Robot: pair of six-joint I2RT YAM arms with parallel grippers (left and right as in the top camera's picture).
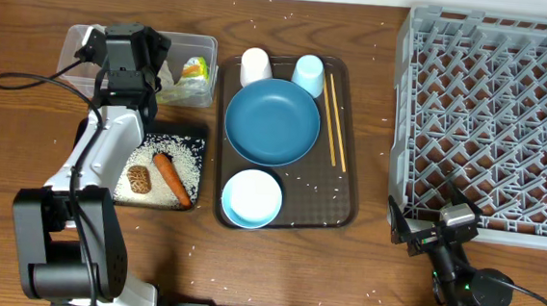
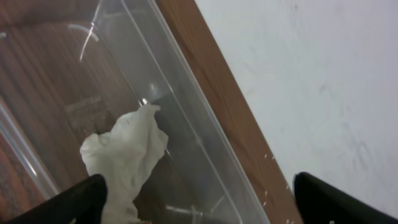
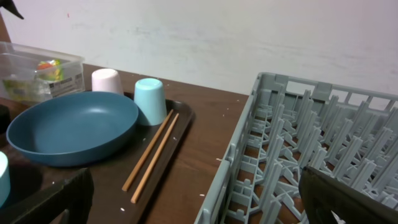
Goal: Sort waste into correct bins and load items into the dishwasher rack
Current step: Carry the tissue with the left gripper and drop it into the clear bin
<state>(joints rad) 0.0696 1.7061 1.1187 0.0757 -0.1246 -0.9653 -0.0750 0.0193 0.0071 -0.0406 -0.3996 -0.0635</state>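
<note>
My left gripper (image 1: 128, 48) hangs over the clear tub (image 1: 209, 44), open. In the left wrist view its dark fingers (image 2: 81, 199) stand wide apart. The crumpled white tissue (image 2: 127, 155) lies loose on the tub floor (image 2: 186, 106) beside the left finger. A green-yellow wrapper (image 1: 195, 68) lies in the same tub. The black tray (image 1: 196, 134) holds rice, a carrot (image 1: 171, 178) and a brown lump (image 1: 138, 178). My right gripper (image 1: 432, 232) is open and empty by the grey rack (image 1: 493, 120), with its fingers (image 3: 43, 199) spread.
The brown serving tray (image 1: 318, 200) carries a dark blue plate (image 1: 273, 122), a white cup (image 1: 254, 66), a light blue cup (image 1: 309, 74), a pale bowl (image 1: 252, 198) and chopsticks (image 1: 334, 119). Rice grains are scattered on the wooden table. A wall stands behind the tub.
</note>
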